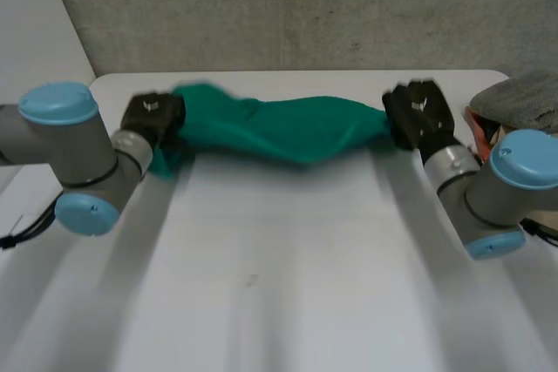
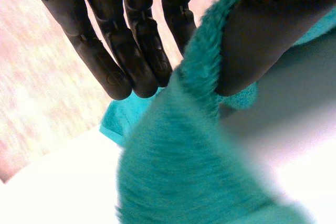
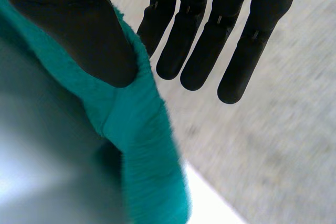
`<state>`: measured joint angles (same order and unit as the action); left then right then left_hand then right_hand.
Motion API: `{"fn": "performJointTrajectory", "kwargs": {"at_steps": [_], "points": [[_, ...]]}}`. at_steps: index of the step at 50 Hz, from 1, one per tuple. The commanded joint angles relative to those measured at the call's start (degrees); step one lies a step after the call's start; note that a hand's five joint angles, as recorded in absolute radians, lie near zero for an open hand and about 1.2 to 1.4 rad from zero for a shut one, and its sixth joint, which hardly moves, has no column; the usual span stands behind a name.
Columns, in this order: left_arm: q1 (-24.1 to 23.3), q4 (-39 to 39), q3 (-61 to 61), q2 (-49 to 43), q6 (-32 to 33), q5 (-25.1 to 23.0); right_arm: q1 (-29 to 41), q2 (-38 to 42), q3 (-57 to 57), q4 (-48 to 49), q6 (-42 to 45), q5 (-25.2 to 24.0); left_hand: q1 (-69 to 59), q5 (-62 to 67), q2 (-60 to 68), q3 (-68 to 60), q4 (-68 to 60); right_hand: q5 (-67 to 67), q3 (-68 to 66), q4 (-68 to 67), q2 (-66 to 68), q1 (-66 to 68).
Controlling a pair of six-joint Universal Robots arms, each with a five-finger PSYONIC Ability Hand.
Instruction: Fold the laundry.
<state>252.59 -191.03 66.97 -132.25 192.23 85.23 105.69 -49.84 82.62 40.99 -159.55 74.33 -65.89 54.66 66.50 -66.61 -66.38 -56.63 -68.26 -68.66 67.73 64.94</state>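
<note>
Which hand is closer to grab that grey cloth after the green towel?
Right, probably. The grey cloth lies just beside the right hand, while the left hand pinches the far end of the green towel. Both hands grip it now.

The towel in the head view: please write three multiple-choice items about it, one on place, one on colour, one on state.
1. Where on the towel are the left hand and the right hand? A) both at its middle B) one at each end C) both at one end
2. The towel's colour? A) green B) red C) white
3. The towel's state? A) folded flat B) stretched between the hands C) rolled up
Answers: B, the hands grip opposite ends. A, it is green in every view. B, it spans from hand to hand.
</note>
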Motion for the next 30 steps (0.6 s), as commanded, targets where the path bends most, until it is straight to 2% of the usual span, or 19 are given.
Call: {"fn": "performJointTrajectory", "kwargs": {"at_steps": [1,6,7,11,18,23,30], "points": [[-0.5,11.6,0.8,1.0,7.9,-0.7,-0.2,-0.3,-1.7,-18.3,13.8,0.3,11.4,-10.1,-12.0,12.1,11.9,-5.3,-3.7,-3.3,4.2,7.0],[-0.3,14.2,0.6,1.6,10.0,0.0,0.0,-3.2,-4.8,-30.3,16.8,0.7,14.6,-13.4,-15.2,15.3,15.1,17.7,19.4,19.8,-18.8,-16.0],[0.0,14.2,0.6,1.8,10.3,0.4,0.0,-4.0,-6.1,-33.3,17.2,0.8,18.1,-16.9,-18.7,18.9,18.6,24.8,26.4,26.8,-25.9,-23.1],[0.9,14.2,0.6,2.1,11.0,0.4,0.7,-5.0,-10.2,-39.8,18.1,0.6,31.2,-30.0,-31.9,32.0,31.7,33.4,35.0,35.4,-34.5,-31.7],[1.4,14.1,0.7,1.9,11.7,0.9,1.8,-2.5,-18.3,-46.9,25.2,-1.6,37.5,-36.3,-38.1,38.2,38.0,38.3,39.9,40.3,-39.4,-36.6],[1.9,14.3,1.4,2.6,13.1,2.3,2.6,3.4,-26.3,-53.5,36.4,-4.5,39.4,-38.1,-40.0,40.1,39.8,40.0,41.6,42.0,-41.1,-38.3],[2.7,13.3,1.7,2.5,15.3,3.6,2.8,9.8,-34.4,-58.4,42.7,-4.9,39.0,-37.8,-39.6,39.8,39.5,40.1,41.8,42.2,-41.2,-38.5]]}}
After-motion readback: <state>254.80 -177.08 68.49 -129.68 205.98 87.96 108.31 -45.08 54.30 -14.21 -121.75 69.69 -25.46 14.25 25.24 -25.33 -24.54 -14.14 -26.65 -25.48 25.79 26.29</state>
